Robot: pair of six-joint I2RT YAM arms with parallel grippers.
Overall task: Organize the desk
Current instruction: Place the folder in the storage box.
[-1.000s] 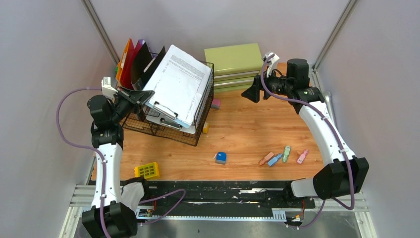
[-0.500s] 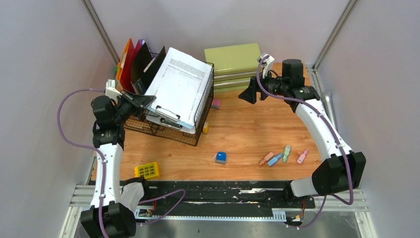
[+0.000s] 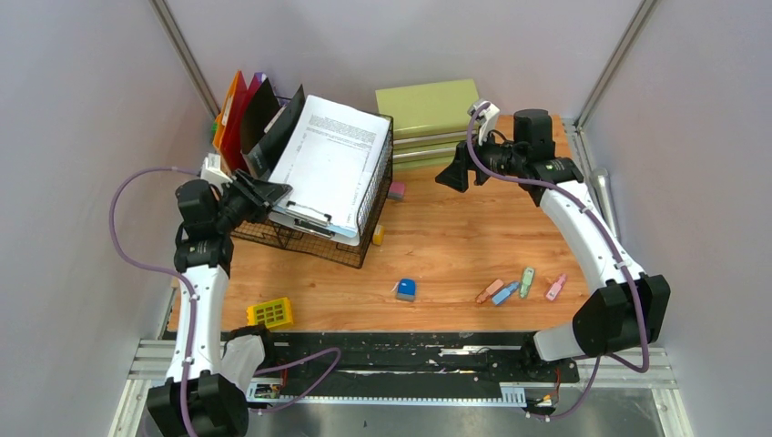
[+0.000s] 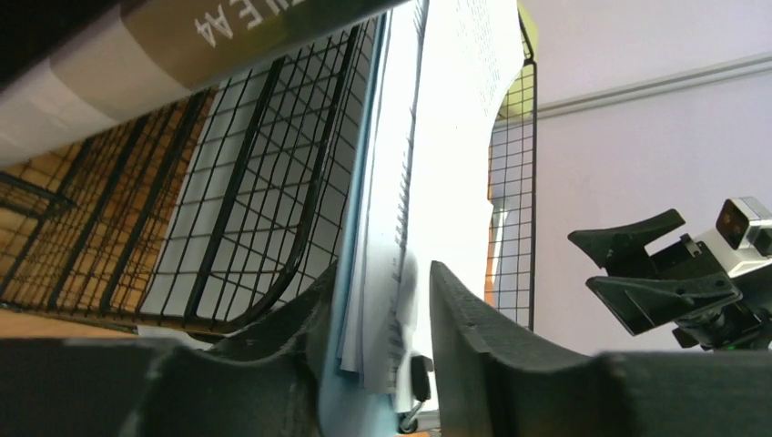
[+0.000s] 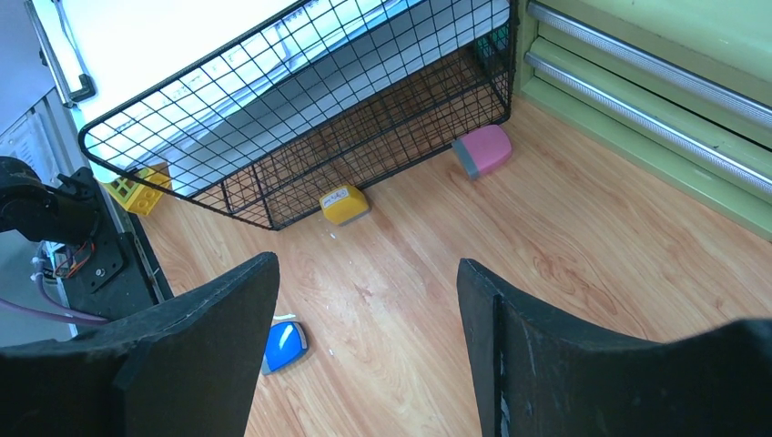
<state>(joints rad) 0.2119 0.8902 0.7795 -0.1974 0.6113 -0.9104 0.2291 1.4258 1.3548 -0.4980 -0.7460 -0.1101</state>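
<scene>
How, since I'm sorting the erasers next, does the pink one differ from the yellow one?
The pink eraser has a grey band at one end; the yellow eraser carries a pale label on top. The pink eraser lies by the green drawer cabinet; the yellow eraser lies beside the wire basket. Both lie flat on the desk.

White lettering ending in "A4" is printed on an olive band [image 4: 157, 47] at the top of the left wrist view. Fine print is carried by the clipped sheets [image 3: 330, 155] but cannot be read.
</scene>
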